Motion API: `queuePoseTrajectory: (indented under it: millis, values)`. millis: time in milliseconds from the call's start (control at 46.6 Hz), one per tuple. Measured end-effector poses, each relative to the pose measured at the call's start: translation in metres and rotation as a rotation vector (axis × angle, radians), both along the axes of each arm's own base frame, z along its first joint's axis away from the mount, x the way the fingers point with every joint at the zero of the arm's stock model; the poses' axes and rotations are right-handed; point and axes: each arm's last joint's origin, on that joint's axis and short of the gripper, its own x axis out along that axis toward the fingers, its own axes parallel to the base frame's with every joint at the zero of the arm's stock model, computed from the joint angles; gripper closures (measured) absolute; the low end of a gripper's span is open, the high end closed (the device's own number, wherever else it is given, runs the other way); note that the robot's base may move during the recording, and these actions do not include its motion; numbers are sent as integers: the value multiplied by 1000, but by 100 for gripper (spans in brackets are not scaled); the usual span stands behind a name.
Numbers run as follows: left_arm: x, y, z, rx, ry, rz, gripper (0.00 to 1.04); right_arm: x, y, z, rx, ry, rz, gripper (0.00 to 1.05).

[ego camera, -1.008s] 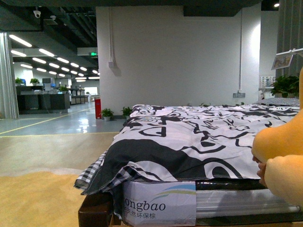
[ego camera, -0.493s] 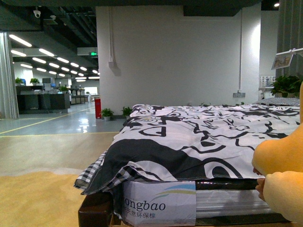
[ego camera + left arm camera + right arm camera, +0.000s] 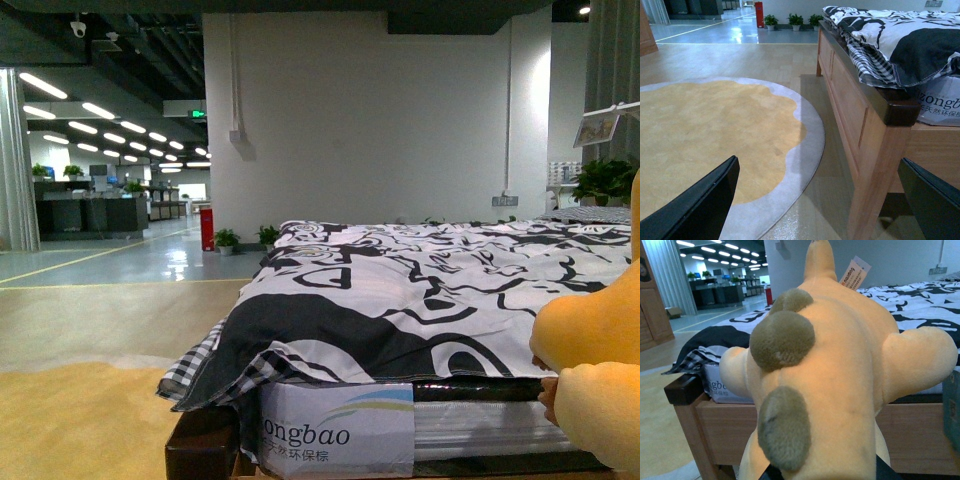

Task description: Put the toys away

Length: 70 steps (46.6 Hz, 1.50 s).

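The plush toy (image 3: 830, 370) is orange-yellow with olive-grey round patches and a paper tag (image 3: 855, 272). It fills the right wrist view, and my right gripper (image 3: 825, 472) is shut on its lower body, with only dark bits of the fingers showing. In the front view the plush toy (image 3: 595, 340) sits at the right edge, in front of the bed's near end. My left gripper (image 3: 817, 161) hangs open over the floor beside the bed frame, nothing between its black fingers (image 3: 705, 200).
A wooden bed frame (image 3: 860, 110) carries a mattress with a "zongbao" label (image 3: 335, 430) and a black-and-white duvet (image 3: 400, 280). A round yellow rug (image 3: 705, 130) with a grey border lies on the wood floor left of the bed. Potted plants (image 3: 228, 240) stand by the far wall.
In the front view the plush toy has sunk a little lower at the right edge. The bed and the surroundings are unchanged.
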Motion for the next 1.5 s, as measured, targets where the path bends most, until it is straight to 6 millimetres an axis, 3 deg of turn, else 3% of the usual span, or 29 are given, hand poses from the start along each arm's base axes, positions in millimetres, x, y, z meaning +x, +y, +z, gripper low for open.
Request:
queuePoseTrajectory:
  millis: [1501]
  values:
    - [0,0,0,0,0,3,6,0,0,0,2,-2,1,97]
